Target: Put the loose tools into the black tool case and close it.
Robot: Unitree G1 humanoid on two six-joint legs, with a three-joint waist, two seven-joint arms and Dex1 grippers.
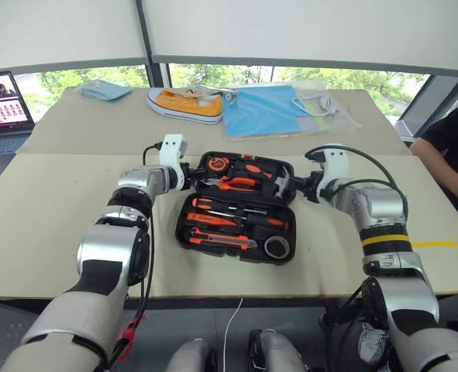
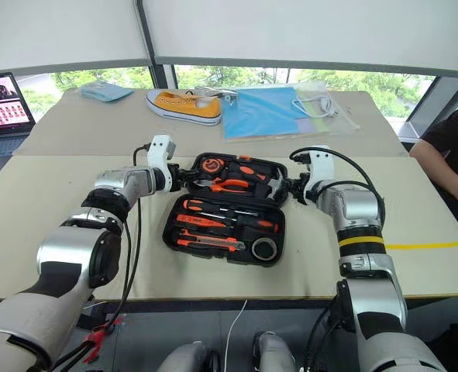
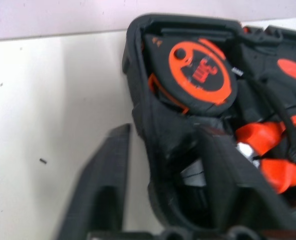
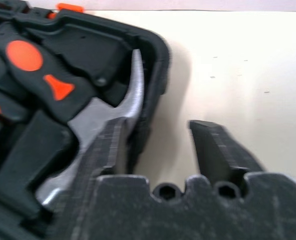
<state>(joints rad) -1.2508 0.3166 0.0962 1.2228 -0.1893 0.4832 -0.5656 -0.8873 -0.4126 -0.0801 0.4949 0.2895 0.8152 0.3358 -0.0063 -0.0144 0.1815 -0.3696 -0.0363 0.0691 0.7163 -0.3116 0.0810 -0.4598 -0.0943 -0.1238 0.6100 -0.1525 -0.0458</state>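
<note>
The black tool case lies open on the table, lid half away from me. Orange-and-black tools sit in its recesses: screwdrivers and a dark tape roll in the near half, pliers and a tape measure in the far half. My left gripper is open at the lid's left end, one finger inside the wall and one outside. At the lid's right end my right gripper is open too; it straddles the wall beside a hammer head, its outer finger clear of it.
Past the case lie a yellow shoe, a blue folder with a white cable, and a blue cloth. A laptop stands at the far left. A person's dark sleeve shows at the right edge. Yellow tape marks the table.
</note>
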